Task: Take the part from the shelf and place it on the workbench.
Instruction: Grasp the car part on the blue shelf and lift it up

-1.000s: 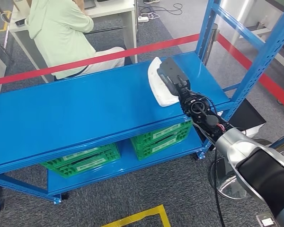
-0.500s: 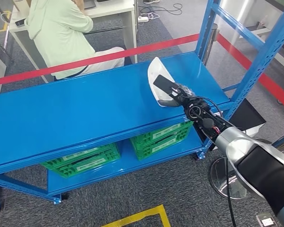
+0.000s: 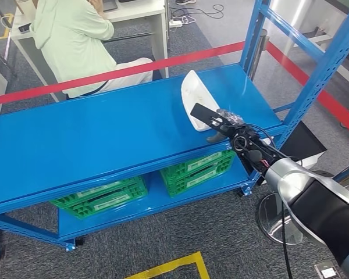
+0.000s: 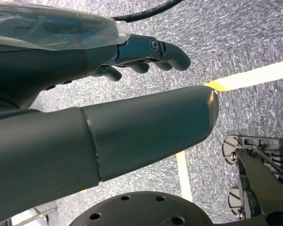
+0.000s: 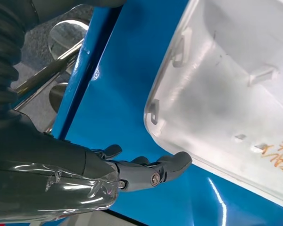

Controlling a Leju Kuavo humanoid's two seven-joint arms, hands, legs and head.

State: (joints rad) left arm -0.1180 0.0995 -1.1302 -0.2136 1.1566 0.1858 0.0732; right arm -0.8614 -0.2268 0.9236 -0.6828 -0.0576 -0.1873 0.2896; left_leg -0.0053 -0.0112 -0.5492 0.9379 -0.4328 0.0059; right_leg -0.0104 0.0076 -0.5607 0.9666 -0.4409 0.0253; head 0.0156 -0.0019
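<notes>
The white part point(image 3: 195, 103) lies on the blue shelf point(image 3: 98, 133) toward its right end, long axis running near to far. The right hand point(image 3: 216, 119), fingers spread and holding nothing, sits at its near-right edge, seemingly just touching. The left hand point(image 4: 147, 52) hangs low, loosely curled and empty.

Light was bright and even, falling from overhead. Pale glare streaked the blue shelf point(image 3: 120, 128) near its right posts and beside the white part point(image 5: 239, 94) in the right wrist view. Shadows were soft. The head view stayed sharp; the left hand point(image 4: 97, 132), very close, looked slightly blurred and dark.
</notes>
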